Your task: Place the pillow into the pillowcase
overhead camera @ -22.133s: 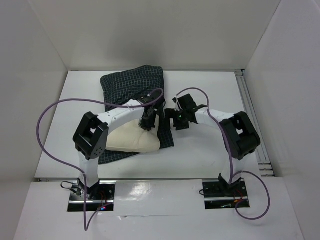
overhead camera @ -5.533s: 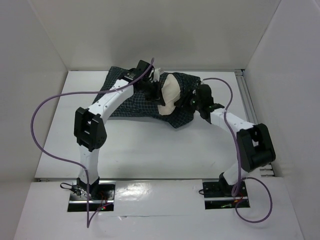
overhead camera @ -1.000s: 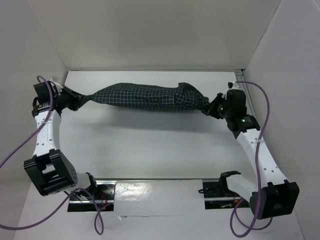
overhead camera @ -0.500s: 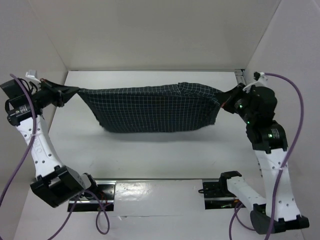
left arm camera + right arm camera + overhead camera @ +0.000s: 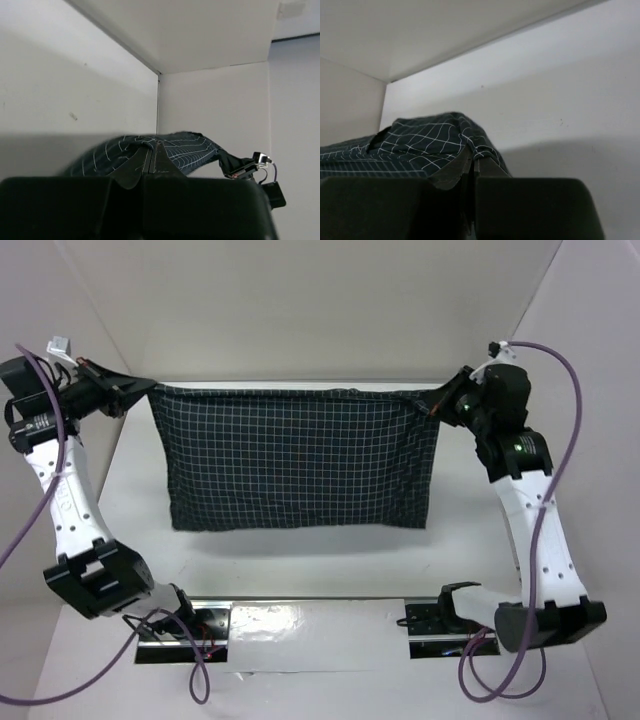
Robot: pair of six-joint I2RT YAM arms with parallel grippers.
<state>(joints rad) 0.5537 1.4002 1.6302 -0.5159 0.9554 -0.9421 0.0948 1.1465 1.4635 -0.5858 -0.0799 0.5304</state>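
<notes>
My left end effector [image 5: 138, 392] and right end effector [image 5: 440, 406] each pinched a top corner of the pillowcase [image 5: 300, 460], which hung taut above the bench [image 5: 300, 562] with no pillow showing, and I judged either thin fold might slip free under the weight.

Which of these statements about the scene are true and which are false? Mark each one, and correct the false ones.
1. The pillowcase hangs stretched between the two pincers. True.
2. The pillowcase lies in a crumpled heap. False: it is spread out wide, hanging from its two top corners.
3. The left pincer is shut on a top corner of the pillowcase. True.
4. The right pincer is open and clear of the fabric. False: it is shut on the other top corner.
</notes>
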